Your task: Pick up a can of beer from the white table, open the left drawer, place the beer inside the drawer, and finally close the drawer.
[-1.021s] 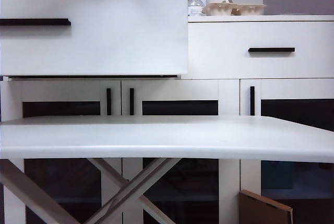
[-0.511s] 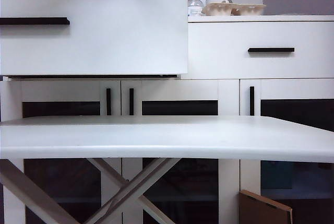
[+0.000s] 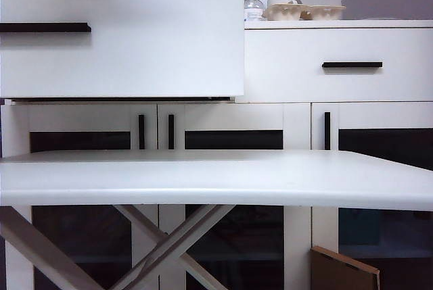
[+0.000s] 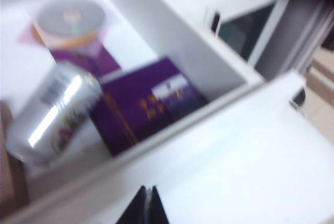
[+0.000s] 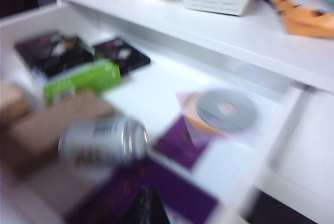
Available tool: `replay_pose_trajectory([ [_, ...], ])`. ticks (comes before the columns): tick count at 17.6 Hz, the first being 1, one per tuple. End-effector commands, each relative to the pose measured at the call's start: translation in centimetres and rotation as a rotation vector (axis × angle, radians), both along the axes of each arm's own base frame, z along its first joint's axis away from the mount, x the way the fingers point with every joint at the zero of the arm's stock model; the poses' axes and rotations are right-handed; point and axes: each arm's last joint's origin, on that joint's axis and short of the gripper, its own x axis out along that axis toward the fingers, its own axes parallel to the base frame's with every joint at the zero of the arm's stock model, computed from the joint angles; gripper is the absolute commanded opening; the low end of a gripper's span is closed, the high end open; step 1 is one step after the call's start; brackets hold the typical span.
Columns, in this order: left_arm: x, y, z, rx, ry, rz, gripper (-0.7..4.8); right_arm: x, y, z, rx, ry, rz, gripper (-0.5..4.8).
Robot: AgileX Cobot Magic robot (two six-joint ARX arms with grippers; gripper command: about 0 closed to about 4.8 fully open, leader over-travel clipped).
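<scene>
Exterior view shows the wide white left drawer point(image 3: 122, 33) pulled out so its inside can be reached. Within it the small silver aluminium can of beer point(image 4: 52, 112) lies on its side, label blurred. Left gripper point(image 4: 147, 208) and right gripper point(image 5: 146, 208) hover above, both closed and empty.

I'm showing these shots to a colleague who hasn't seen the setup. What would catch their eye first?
Probably the left drawer, pulled out so far that its white front fills the exterior view's upper left, above the white table. Inside it, the can of beer lies on its side beside a purple box and a round tin. Both end effectors, left and right, are shut and hover over the drawer.
</scene>
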Motion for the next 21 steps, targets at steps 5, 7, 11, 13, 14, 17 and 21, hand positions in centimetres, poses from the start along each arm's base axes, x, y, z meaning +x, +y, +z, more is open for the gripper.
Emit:
replay_pose_trajectory([
  [5, -3.1, 1.0, -0.2, -0.034, -0.034, 0.114, -0.06, -6.6, -4.4, 4.2, -0.062, -0.017, 0.005, -0.01],
  [7, -3.9, 1.2, -1.2, -0.053, -0.055, 0.120, -0.06, -7.1, -4.7, 4.2, -0.075, 0.004, 0.006, -0.01],
  [11, -5.0, 1.6, -6.5, -0.083, -0.178, 0.244, -0.06, -7.5, -4.9, 3.5, -0.051, 0.117, 0.023, -0.01],
  [13, -4.6, 1.4, -8.5, -0.080, -0.249, 0.304, -0.06, -7.6, -4.8, 3.4, -0.051, 0.138, 0.062, -0.01],
  [14, -4.2, 1.3, -9.4, -0.085, -0.260, 0.306, -0.06, -7.8, -4.6, 3.3, -0.053, 0.153, 0.088, -0.01],
  [17, -3.4, 1.1, -11.6, -0.103, -0.308, 0.317, -0.06, -8.3, -4.6, 2.5, -0.074, 0.244, 0.188, -0.01],
  [21, -1.9, 0.8, -12.9, -0.082, -0.290, 0.352, -0.06, -9.0, -4.5, 1.6, -0.115, 0.348, 0.242, -0.01],
])
